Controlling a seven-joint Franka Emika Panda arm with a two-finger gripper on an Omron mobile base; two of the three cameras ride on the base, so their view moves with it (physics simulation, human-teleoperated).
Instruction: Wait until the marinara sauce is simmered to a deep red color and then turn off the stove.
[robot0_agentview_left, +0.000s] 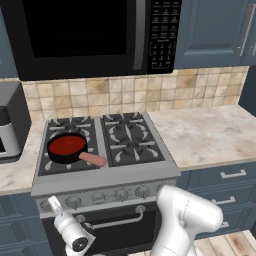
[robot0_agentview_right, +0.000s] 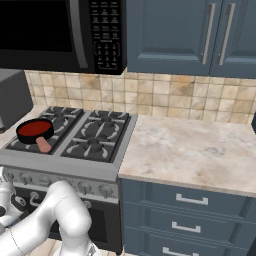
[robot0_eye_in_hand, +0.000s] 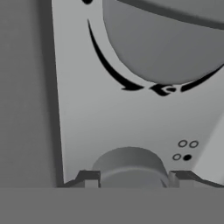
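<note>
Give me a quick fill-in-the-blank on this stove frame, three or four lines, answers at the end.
1. The pan of marinara sauce sits on the stove's front-____ burner, seen from the front.
2. The pan's pinkish handle points toward the stove's ____ edge.
3. The gripper has its fingertips on either side of a round ____ on the front panel.
4. Above the stove hangs a black ____.

Answers: left; front; knob; microwave

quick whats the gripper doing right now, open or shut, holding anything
gripper: open, its two fingertips either side of a round stove knob on the front panel, not clamped on it yet.
</note>
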